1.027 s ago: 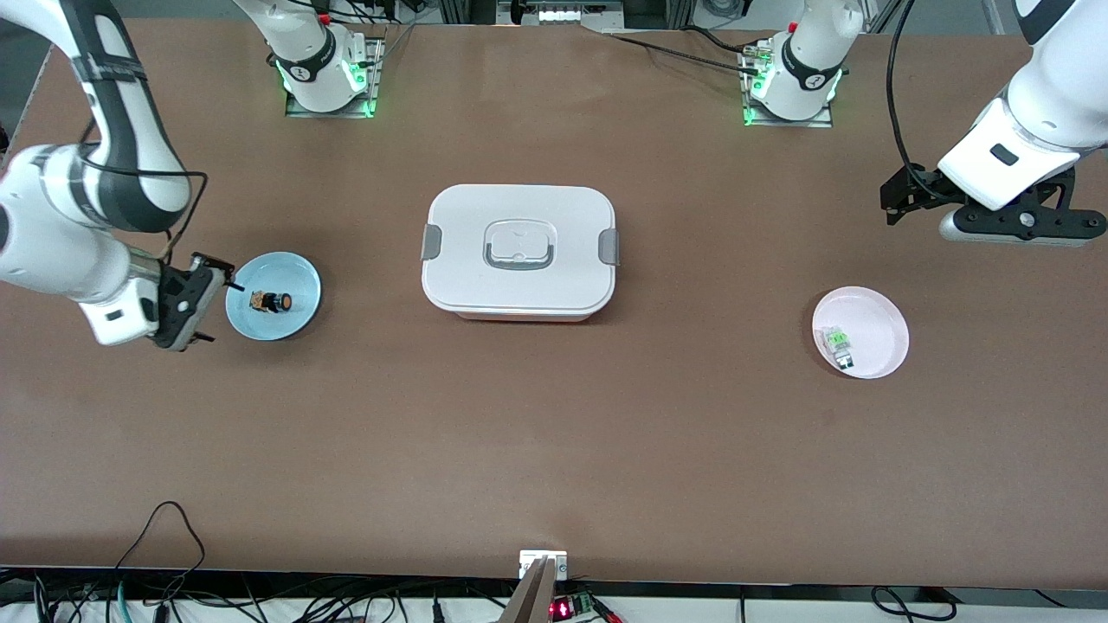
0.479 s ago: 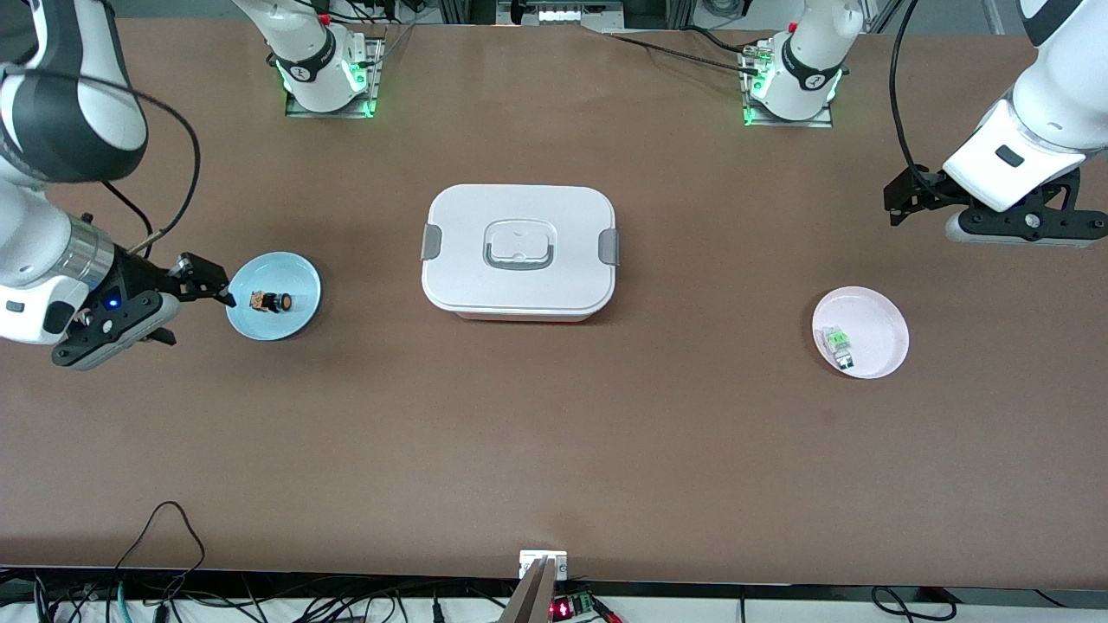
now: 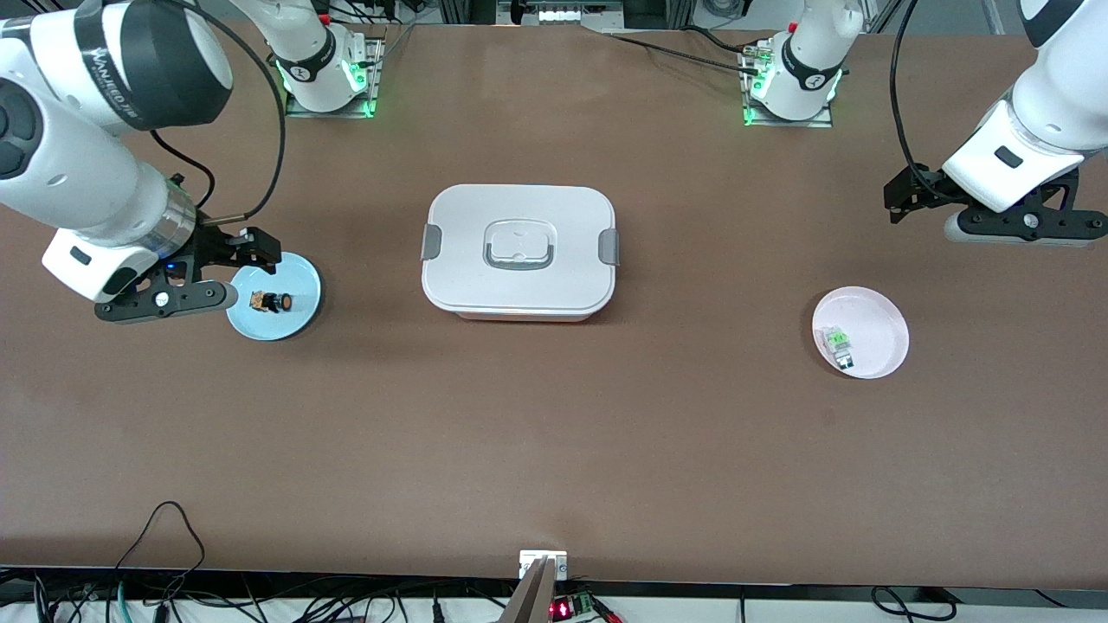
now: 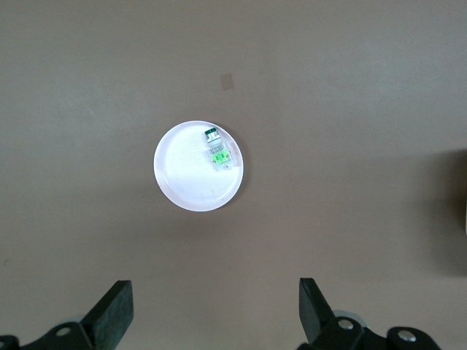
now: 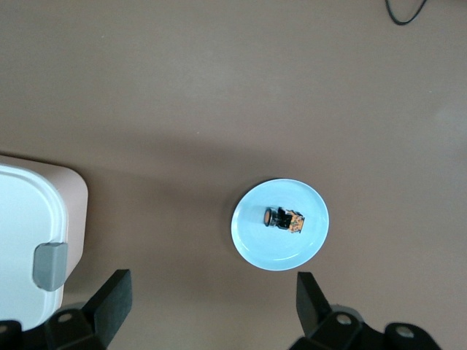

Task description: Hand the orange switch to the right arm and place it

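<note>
The orange switch, tiny and black with an orange end and a copper-brown part, lies on a light blue plate toward the right arm's end of the table. It also shows in the right wrist view on the plate. My right gripper is open and empty, up over the table beside the blue plate's edge. My left gripper is open and empty, waiting over bare table at the left arm's end.
A white lidded box with grey clips stands mid-table, with its corner in the right wrist view. A pale pink plate holds a clear part with a green top, also in the left wrist view.
The right arm has swung up and over, bringing its gripper higher above the table. The switch lies still on the plate. The left arm has barely moved.
</note>
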{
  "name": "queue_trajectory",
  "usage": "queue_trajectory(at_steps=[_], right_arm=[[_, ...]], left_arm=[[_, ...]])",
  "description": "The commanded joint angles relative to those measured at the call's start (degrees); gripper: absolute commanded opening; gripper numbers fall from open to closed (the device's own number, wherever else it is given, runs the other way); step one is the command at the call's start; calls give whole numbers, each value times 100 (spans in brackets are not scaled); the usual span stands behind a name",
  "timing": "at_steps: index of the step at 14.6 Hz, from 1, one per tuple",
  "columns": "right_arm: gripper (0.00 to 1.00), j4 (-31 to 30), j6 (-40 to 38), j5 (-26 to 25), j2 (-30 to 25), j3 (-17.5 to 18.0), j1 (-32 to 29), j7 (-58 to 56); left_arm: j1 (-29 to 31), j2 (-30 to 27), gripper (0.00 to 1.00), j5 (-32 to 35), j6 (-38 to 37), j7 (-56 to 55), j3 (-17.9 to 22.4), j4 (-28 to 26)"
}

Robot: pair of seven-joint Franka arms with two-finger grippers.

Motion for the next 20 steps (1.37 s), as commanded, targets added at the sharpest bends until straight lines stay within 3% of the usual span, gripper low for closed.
queue_trajectory(at_steps=[1,4,11,14,20], right_arm=[[100,148,-84,-55,24,-653,-25,79],[100,78,-58,155,15,-1419,-60,115],[100,-18,285,279,-283,-1473,-60,-87],[100,-825,793,279,-739,-1640,-60,-675],[100,-854,742,323,-705,-1895,-95,-703]], left_arm=[[18,86,100,4,-173,-37,-37,204],[18,94,100,-5,-173,-28,-28,204],[18,94,100,-14,-173,-28,-28,204],[18,86,100,-14,-173,-45,-28,204],[18,86,100,-14,-173,-81,-28,204]])
